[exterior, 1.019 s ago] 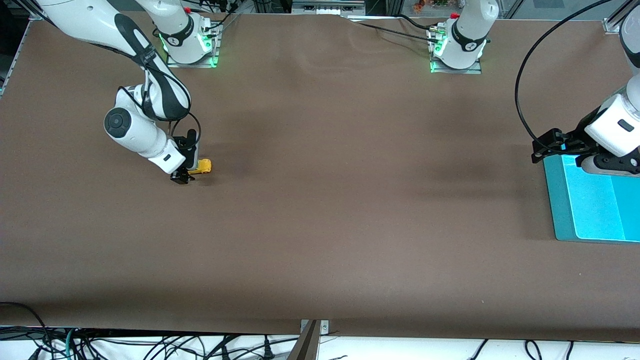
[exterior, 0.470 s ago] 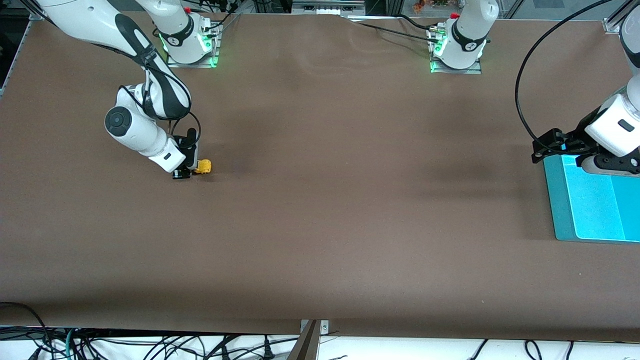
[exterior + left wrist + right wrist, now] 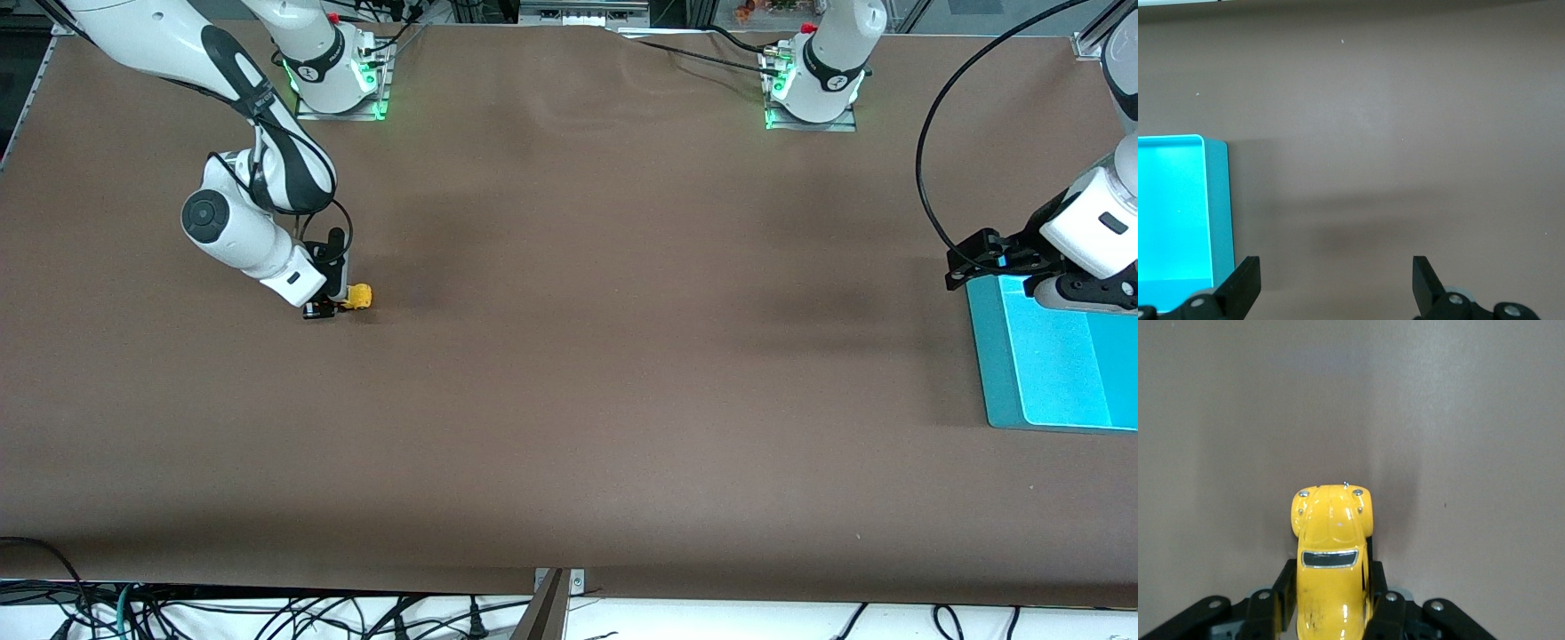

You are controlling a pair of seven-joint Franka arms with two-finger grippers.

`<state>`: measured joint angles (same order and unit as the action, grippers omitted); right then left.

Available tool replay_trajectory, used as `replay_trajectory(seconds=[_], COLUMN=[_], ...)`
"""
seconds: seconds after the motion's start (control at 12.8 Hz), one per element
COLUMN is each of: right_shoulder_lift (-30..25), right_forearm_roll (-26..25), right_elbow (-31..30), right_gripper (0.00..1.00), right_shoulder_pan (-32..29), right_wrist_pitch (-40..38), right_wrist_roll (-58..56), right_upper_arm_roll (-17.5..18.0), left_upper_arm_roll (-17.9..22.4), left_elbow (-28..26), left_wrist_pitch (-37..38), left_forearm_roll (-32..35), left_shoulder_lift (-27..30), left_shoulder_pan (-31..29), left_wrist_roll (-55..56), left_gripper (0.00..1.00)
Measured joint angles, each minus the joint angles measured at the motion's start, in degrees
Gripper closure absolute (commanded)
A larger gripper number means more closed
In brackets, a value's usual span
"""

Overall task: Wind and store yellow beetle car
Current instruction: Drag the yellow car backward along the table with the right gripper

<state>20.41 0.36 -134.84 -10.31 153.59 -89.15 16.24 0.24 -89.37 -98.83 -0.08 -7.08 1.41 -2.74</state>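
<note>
The right gripper [image 3: 325,309] clamps the small glossy yellow beetle car [image 3: 1330,560] by its flanks on the brown table [image 3: 569,400], wheels down, probably for winding. The left gripper [image 3: 1336,288] waits, jaws apart, over the turquoise plastic tray [image 3: 1049,364].

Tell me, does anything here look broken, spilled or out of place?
Nothing stands out. The right end effector is shut on the car, which sits upright on the table. The left end effector waits open by the teal tray at its end.
</note>
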Motion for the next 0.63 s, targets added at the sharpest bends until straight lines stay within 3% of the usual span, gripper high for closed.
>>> replay_trajectory(seconds=[0.24, 0.63], right_shoulder_lift=[-0.1, -0.4], right_forearm_roll=[0.0, 0.0], right_elbow=[0.0, 0.0], right_gripper=[0.84, 0.84], right_shoulder_pan=[-2.4, -4.2], right_wrist_pitch=[0.0, 1.3], right_wrist_roll=[-4.7, -11.6], right_upper_arm_roll=[-1.2, -6.2], left_upper_arm_roll=[0.0, 0.0], left_elbow=[0.0, 0.0], left_wrist_pitch=[0.0, 0.0], left_forearm_roll=[0.0, 0.0], left_shoulder_lift=[0.0, 0.0], left_shoulder_pan=[0.0, 0.1], left_wrist_roll=[0.0, 0.0], left_gripper=[0.0, 0.0])
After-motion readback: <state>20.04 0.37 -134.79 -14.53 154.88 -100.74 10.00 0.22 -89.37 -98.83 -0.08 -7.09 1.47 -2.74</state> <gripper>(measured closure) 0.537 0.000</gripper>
